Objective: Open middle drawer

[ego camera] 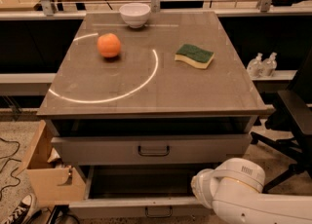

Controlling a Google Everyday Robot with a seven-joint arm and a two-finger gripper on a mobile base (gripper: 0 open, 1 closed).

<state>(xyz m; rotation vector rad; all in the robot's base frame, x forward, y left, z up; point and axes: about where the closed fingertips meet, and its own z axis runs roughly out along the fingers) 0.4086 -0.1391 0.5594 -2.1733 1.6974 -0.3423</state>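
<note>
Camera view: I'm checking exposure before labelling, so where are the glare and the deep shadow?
Camera view: a bright arc of light glares across the tabletop; the open middle drawer is almost black inside; the white arm at bottom right is brightly lit; the pincer is out of frame.

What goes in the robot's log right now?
middle drawer: pulled out | arm: at its right front corner | gripper: out of view

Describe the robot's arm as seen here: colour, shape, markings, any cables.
The arm is glossy white, with a thick rounded shell: a bulbous joint housing and a smooth tube reaching the lower right edge. A small patch of dark slits marks the joint's top. No cables show. The claw is out of view.
</note>
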